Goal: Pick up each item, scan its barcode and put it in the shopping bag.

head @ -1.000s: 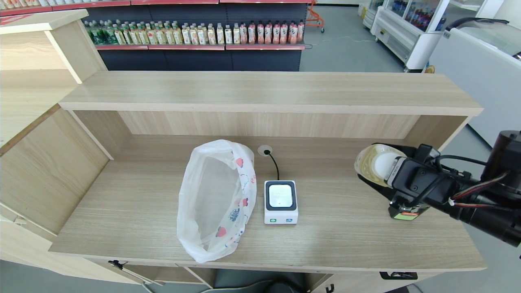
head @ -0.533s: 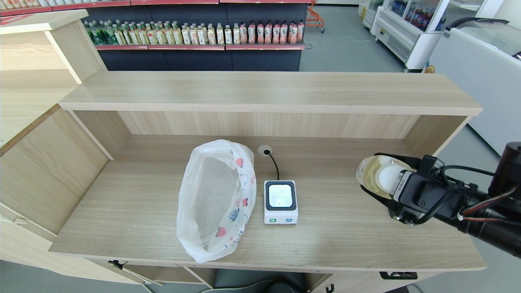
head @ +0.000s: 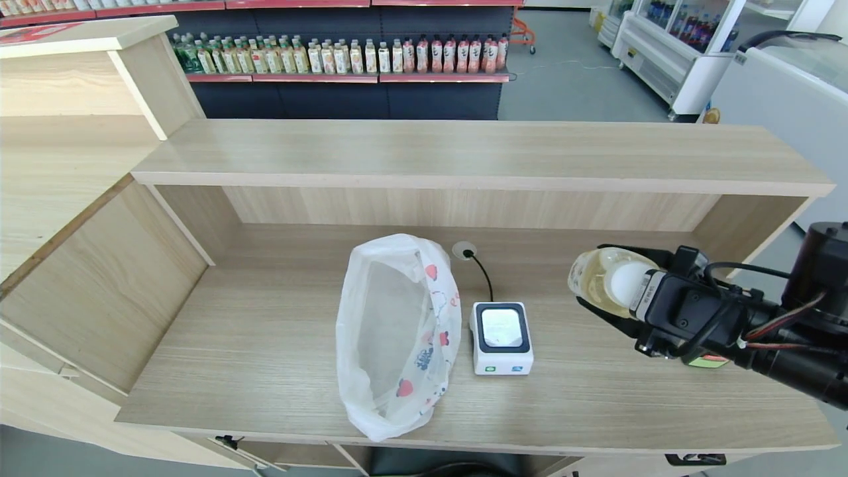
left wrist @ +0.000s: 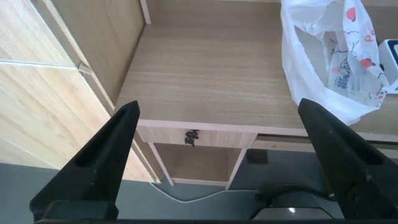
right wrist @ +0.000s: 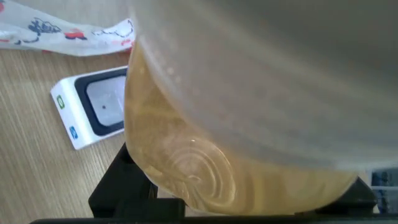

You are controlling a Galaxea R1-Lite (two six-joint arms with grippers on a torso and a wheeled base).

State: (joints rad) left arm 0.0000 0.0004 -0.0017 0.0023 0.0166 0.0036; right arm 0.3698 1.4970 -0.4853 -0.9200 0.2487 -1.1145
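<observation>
My right gripper (head: 606, 285) is shut on a clear bottle of pale yellow drink (head: 596, 281), held above the right part of the counter, to the right of the scanner (head: 501, 329). In the right wrist view the bottle (right wrist: 205, 137) looms close, with the scanner (right wrist: 93, 112) and the bag's edge (right wrist: 68, 28) below it. The white shopping bag (head: 397, 331) with red hearts lies open just left of the scanner. My left gripper (left wrist: 224, 155) hangs open off the counter's front left edge, with the bag (left wrist: 336, 56) farther off.
The scanner's black cable (head: 482, 278) runs to a grommet at the back of the counter (head: 252, 344). A raised shelf (head: 464, 152) and side walls enclose the work surface. Store shelves with bottles (head: 344, 56) stand behind.
The head camera has shifted, so the whole scene sits further right. My right gripper with the bottle has moved a little left, toward the scanner.
</observation>
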